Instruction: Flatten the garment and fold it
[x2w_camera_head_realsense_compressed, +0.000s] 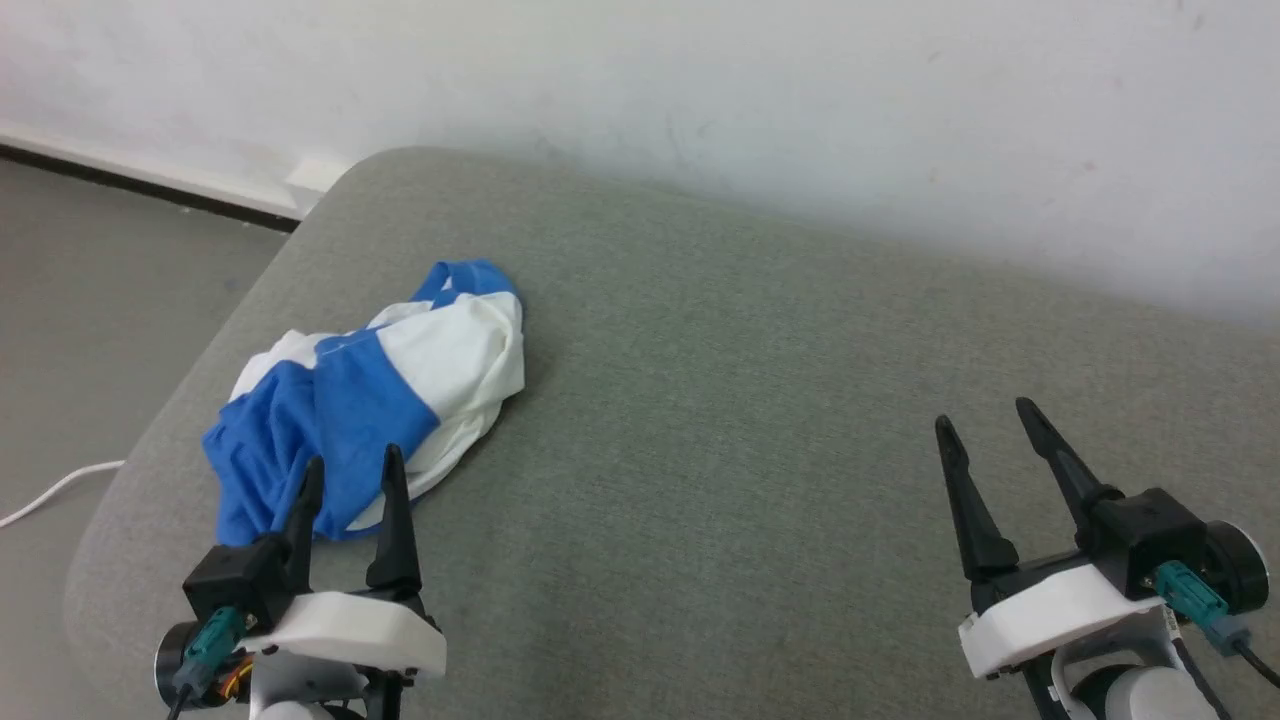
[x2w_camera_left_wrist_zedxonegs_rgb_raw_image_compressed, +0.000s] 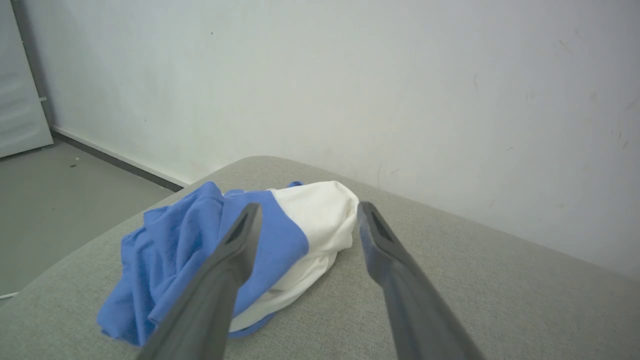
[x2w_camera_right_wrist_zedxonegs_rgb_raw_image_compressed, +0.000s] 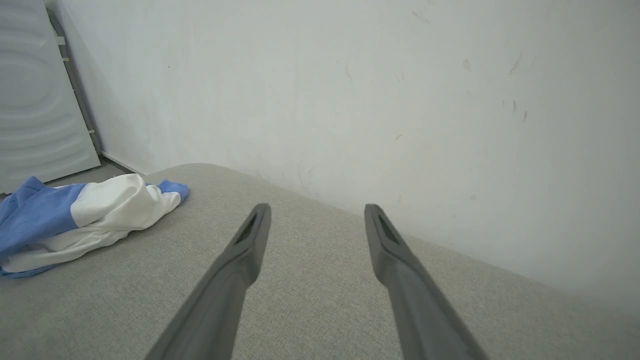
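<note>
No lettering, label, brand mark, number or sign is showing clearly enough to be read.

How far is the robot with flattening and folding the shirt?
Done: nothing yet; the garment lies as a crumpled heap at the left end of the grey cushion. In hand: the left fingers stand open close to the heap, gripping nothing; the right fingers stand open over bare cushion, far from it. To do: grasp it, spread it flat, then fold it.
</note>
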